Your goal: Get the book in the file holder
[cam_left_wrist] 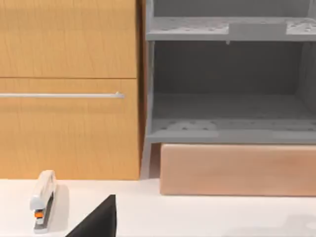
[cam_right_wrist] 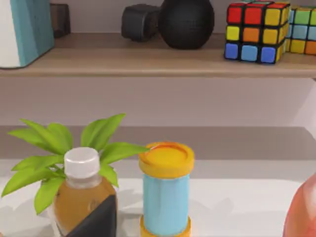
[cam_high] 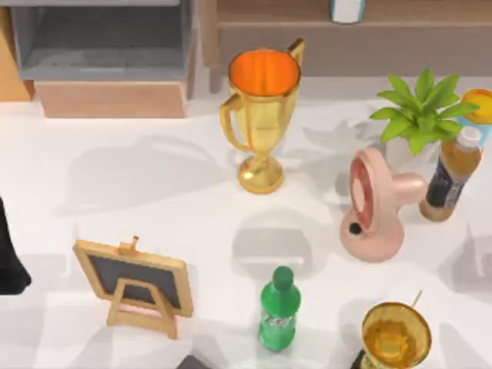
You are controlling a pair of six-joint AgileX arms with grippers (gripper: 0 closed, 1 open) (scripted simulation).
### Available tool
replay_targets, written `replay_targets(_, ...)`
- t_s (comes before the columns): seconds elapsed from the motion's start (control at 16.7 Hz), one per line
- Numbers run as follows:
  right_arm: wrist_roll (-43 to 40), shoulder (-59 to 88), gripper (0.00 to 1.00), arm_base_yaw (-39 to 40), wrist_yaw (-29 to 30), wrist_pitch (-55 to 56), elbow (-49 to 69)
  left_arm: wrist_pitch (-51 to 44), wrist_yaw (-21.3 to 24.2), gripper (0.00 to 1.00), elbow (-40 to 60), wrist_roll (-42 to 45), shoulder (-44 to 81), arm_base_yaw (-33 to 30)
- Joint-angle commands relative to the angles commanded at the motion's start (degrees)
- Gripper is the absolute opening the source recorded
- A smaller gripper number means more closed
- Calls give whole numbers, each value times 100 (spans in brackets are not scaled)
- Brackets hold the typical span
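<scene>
Book (cam_high: 347, 9): found upright on the long brown shelf (cam_high: 369, 34) at the top edge of the overhead frame, right of centre; showed teal cover and pale page edges (cam_right_wrist: 24, 29) in the right wrist view. Lay well apart from the file holder (cam_high: 111, 100), noted in the upper left corner with grey inner walls and a tan front panel, its compartments bare in the left wrist view (cam_left_wrist: 232, 133).

Across the white table (cam_high: 169, 200), in falling size:
- Saw a gold trophy cup (cam_high: 263, 115) upright, just above the frame's centre.
- Saw a pink fan (cam_high: 377, 204) right of centre.
- Saw a framed chalkboard on an easel (cam_high: 134, 280) at lower left.
- Saw a potted plant (cam_high: 419, 111) at upper right, with an amber bottle (cam_high: 450, 173) just beside it.
- Saw a green bottle (cam_high: 278, 311) at bottom centre, and a small gold cup (cam_high: 396, 334) near it at lower right.

Caught the left gripper (cam_left_wrist: 96, 221) as a dark wedge facing the file holder, near a stapler (cam_left_wrist: 42, 200); could not tell whether open or closed. Caught the right gripper (cam_right_wrist: 96, 221) likewise, facing the plant and bottle; could not tell its state either.
</scene>
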State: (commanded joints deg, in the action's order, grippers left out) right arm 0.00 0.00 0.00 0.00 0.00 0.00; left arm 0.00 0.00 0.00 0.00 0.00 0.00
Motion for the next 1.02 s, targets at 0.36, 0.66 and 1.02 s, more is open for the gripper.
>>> replay_targets(0.36, 0, 0, 100, 0, 0, 0, 0, 160, -222, 100, 574, -4, 582, -260)
replay_targets(0.66, 0, 0, 100, 0, 0, 0, 0, 616, -936, 100, 2394, -1, 2649, -1094)
replay_targets(1.02, 0, 0, 100, 0, 0, 0, 0, 1337, -2125, 100, 5435, 18, 6454, -2502)
